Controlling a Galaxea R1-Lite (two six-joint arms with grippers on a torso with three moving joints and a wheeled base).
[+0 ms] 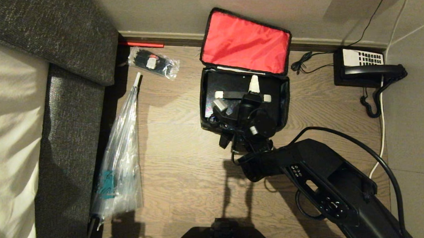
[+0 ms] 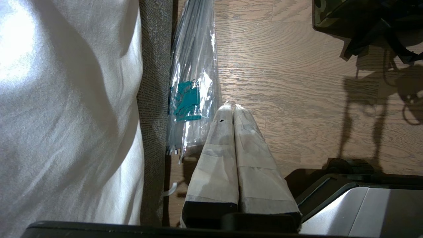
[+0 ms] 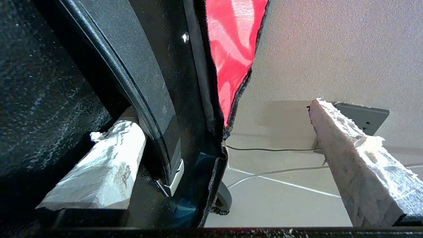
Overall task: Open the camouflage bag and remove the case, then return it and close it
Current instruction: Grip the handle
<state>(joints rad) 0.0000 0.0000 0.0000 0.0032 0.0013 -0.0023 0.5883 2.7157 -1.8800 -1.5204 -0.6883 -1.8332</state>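
Right hand (image 1: 252, 85) spread wide inside open camouflage bag (image 1: 286, 100), wrist view reveals finger (image 3: 99, 172) under case (image 3: 148, 82) handle

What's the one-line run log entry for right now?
camouflage bag: open | case: inside | right gripper: open, over case | left gripper: parked, shut

Dim, warm indoor light. Bright washed-out glare on the bedsheet (image 1: 7, 124) at left of the head view. Hard arm shadows on the wood floor (image 1: 182, 146) toward bottom centre. Sharp focus throughout; red lid (image 1: 245, 41) vivid.
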